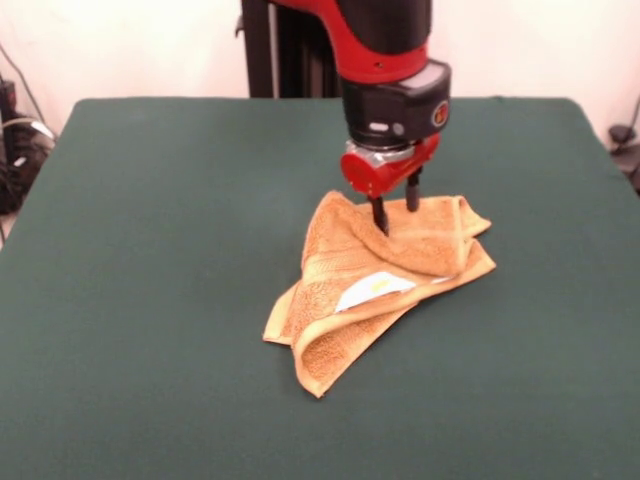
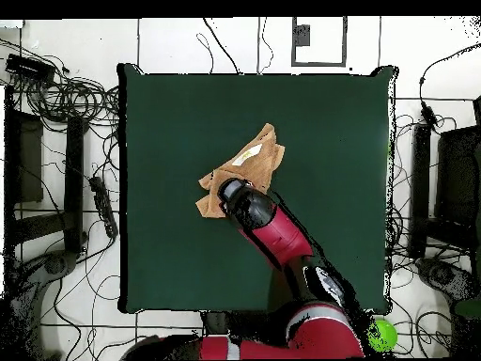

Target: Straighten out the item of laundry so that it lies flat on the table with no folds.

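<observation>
The orange-tan towel (image 1: 385, 275) lies crumpled near the middle of the dark green table (image 1: 150, 260), with several layers folded over each other and a corner doubled over at the near side. Its white tag (image 1: 372, 290) shows on top. My gripper (image 1: 396, 208) stands upright over the towel's far edge. Its two black fingers (image 1: 379, 215) are apart, and the tips are just above the towel. In the overhead view the towel (image 2: 252, 165) lies just beyond the arm's wrist (image 2: 237, 196), which hides the gripper tips.
The arm (image 2: 282, 240) reaches in from the robot's base side. The black pedestal (image 1: 285, 50) stands behind the table's far edge. Cables and dark equipment (image 2: 56, 169) lie on the floor round the table (image 2: 329, 141). A green ball (image 2: 380, 336) lies by the base.
</observation>
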`<action>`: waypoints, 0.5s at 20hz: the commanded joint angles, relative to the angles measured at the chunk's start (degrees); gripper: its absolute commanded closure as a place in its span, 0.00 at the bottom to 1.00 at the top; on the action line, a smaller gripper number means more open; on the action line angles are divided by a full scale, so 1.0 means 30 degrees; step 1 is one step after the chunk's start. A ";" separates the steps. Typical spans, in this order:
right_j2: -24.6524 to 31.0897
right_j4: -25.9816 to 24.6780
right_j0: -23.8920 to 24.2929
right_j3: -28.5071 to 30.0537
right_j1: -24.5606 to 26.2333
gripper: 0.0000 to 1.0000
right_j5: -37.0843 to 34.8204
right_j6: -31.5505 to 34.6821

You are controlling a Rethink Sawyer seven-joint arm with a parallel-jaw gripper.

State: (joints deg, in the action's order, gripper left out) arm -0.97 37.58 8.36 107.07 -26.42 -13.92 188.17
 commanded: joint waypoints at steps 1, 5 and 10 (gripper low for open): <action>0.3199 -0.0508 0.1107 0.1288 0.1909 0.00 0.3178 0.1267; 0.4568 -0.0953 0.1861 0.1258 0.2325 0.00 0.4762 0.1979; 0.6030 -0.1898 0.2685 0.1160 0.2802 0.00 0.6269 0.2964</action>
State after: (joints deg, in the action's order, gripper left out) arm 6.29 32.23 15.22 108.98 -25.06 -6.76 188.17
